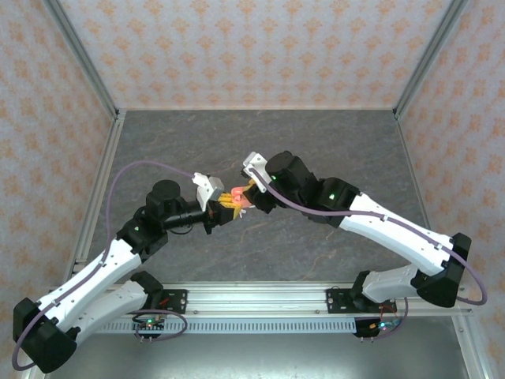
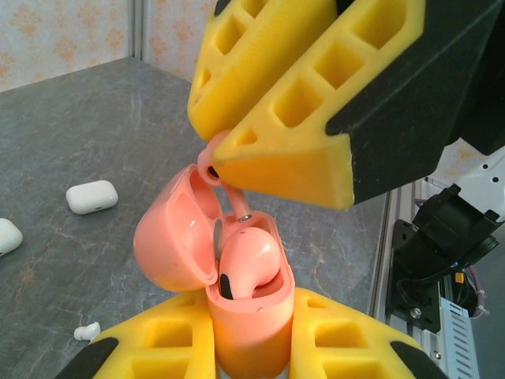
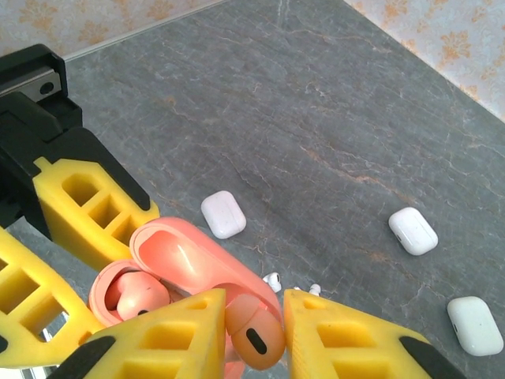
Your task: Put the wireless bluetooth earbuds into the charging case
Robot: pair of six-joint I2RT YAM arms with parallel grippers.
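**tabletop_tim:** Where is the pink earbud (image 3: 254,338) reckoned to be relative to the charging case (image 2: 252,328)? From the top view it can't be told, it's all one pink blob between the arms.

**yam_fan:** It gets sorted by the wrist views. The charging case is clamped around its lower body by the left pincer (image 2: 251,362). It's held up off the worktop (image 3: 331,118), roughly over the middle, with the lid (image 2: 170,237) swung open. One seated earbud (image 2: 248,260) is already nested inside. The pink earbud is pinched near its head end by the right pincer (image 3: 254,316), which is closed on it. It's parked right at the case mouth, just above the seated one and on the lid side.

**tabletop_tim:** And the stem?

**yam_fan:** It's pointed down into the opening, with the metal tip about at the rim by the look of it. It's slanted against the case's upright axis though, so the next move is judged to hinge on that angle. The stem would need lining up with the free socket before anything gets pushed down. That socket is mostly hidden behind the seated earbud, so the gap can't really be called. The right arm is the nearer one for the job, and the left is only needed as a vice. The white cases (image 3: 223,214) on the worktop can be ignored.
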